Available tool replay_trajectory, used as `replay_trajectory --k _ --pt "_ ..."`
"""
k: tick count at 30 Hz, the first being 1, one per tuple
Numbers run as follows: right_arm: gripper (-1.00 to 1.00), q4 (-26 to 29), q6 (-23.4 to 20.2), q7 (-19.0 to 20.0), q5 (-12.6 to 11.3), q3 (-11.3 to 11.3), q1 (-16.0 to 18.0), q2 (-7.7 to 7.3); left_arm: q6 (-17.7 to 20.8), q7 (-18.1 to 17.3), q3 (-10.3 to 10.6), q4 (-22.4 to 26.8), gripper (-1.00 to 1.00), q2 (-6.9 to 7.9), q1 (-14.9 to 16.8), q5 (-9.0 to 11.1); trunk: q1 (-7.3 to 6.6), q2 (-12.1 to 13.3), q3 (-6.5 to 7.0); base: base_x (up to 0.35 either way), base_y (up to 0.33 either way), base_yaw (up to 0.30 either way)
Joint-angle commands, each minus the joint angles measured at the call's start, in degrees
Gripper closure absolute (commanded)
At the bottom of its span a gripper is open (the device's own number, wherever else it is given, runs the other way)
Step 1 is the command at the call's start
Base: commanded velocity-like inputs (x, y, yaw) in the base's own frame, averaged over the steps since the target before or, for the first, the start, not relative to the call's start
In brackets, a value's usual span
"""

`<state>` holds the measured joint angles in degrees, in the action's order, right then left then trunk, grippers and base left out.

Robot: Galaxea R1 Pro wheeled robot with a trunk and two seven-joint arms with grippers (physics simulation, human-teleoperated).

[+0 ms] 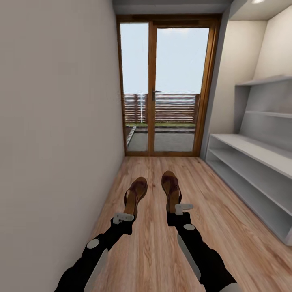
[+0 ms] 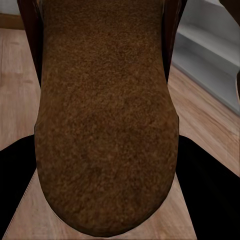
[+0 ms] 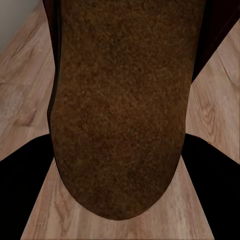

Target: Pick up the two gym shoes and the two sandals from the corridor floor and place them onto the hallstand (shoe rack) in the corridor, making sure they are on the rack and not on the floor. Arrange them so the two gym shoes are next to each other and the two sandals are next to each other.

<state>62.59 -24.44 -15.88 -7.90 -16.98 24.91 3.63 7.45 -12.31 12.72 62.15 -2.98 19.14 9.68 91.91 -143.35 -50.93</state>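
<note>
Step in hand: sandals stage. Each arm has a sandal by its heel end, toes pointing away toward the glass door (image 1: 164,87). Left sandal (image 1: 135,195) sits at the left gripper (image 1: 123,218); right sandal (image 1: 171,190) at the right gripper (image 1: 183,208). Both seem lifted off the floor (image 1: 227,227), though height is hard to judge.

Wrist views: the brown sole (image 2: 107,115) lies between the dark fingers (image 2: 17,175) on the left; same on the right, sole (image 3: 122,105) between fingers (image 3: 210,165). Fingers narrowed on each heel, so I judge both gripped.

Rack (image 1: 259,178) stands along the right wall, shelves bare where seen. Gym shoes not located.

Next move calls for turning right and setting both sandals side by side on one shelf, clear of its edge.
</note>
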Motion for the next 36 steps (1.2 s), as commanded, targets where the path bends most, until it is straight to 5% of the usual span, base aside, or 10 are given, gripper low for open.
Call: replay_trajectory --k 1,36 --pt "1.00 0.1 -0.2 -0.6 -0.5 -0.2 0.0 -0.03 0.5 -0.2 0.0 0.1 1.00 -0.01 0.0 0.6 0.02 0.0 -0.06 0.349 0.000 0.000" --pt "1.00 0.1 -0.2 -0.6 -0.5 -0.2 0.0 -0.04 0.5 -0.2 0.0 0.1 1.00 -0.01 0.0 0.6 0.02 0.0 -0.06 0.349 -0.040 -0.031"
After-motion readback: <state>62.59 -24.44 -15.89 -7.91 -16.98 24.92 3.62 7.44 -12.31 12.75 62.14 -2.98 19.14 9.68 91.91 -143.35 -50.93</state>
